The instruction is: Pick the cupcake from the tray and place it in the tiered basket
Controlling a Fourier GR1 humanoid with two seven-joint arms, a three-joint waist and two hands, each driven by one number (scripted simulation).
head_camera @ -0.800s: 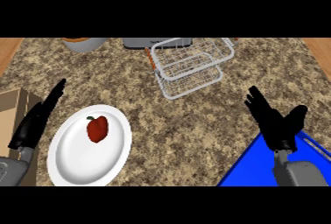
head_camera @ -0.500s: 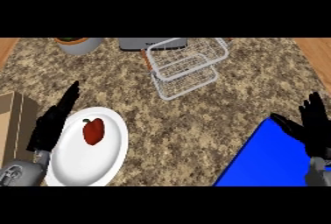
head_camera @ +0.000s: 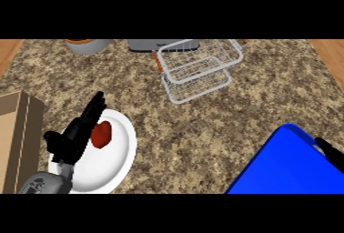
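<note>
Cupcake is not showing anywhere in the head view, so its bearing from either hand and its long axis cannot be read. The blue tray point(head_camera: 282, 164) is lying at the lower right of the counter point(head_camera: 222, 123), and the view's lower and right edges are cutting it off; only a bare blue surface with one rounded far corner is showing, and the cupcake is presumably sitting on the part out of view. The right hand point(head_camera: 329, 152) is appearing only as a dark sliver at the tray's right side, at the view's edge, which is making it the nearer hand to the tray; whether it is released or clenched cannot be told. The left hand point(head_camera: 77, 132) is lying well apart from the tray, across the left part of a white plate point(head_camera: 124, 150), its fingers point(head_camera: 94, 107) straight, released and pointing up and to the right, grasping nothing. A red item point(head_camera: 102, 134) is sitting on the plate just beside those fingers, and contact cannot be confirmed. The tiered basket point(head_camera: 198, 68) is standing at the far centre of the counter, up and to the left of the tray. A brown box point(head_camera: 17, 136) is occupying the left edge.
</note>
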